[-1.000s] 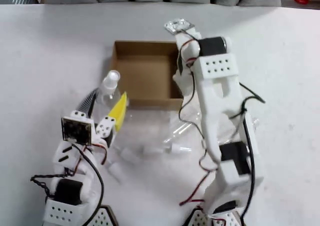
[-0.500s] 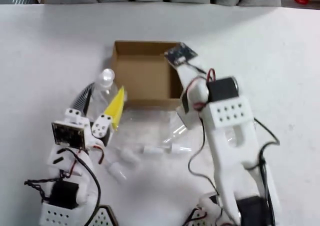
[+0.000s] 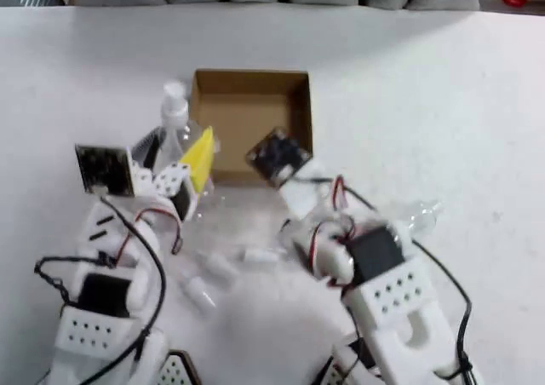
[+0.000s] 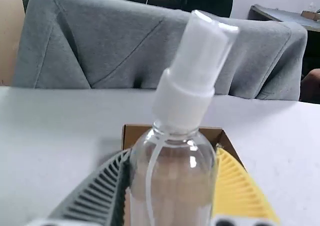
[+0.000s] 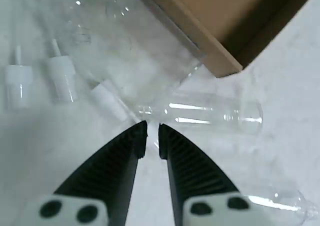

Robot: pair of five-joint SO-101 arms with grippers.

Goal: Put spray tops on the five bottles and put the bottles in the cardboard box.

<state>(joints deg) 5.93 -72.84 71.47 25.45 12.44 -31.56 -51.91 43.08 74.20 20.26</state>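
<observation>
A clear bottle [image 4: 172, 181] with a white spray top [image 4: 192, 76] stands upright in my left gripper [image 4: 172, 158], which is shut on it between a grey and a yellow finger. In the high view that bottle [image 3: 174, 125] is just left of the cardboard box [image 3: 251, 91], held by the left gripper [image 3: 180, 142]. My right gripper [image 5: 151, 136] is shut on nothing, low over the table near a lying topless bottle [image 5: 215, 113]. Three loose spray tops [image 5: 60, 76] lie beside it. The box corner [image 5: 225, 26] is just beyond.
More clear bottles lie in front of the box [image 5: 100, 16] and to the right [image 3: 417, 215]. Loose spray tops [image 3: 217, 266] sit between the two arms. A grey chair back [image 4: 125, 51] stands behind the table's far edge.
The right arm has drawn back from over the box to low over the lying bottles. The left arm has moved its upright bottle slightly farther away from me, still held beside the box's left wall.
</observation>
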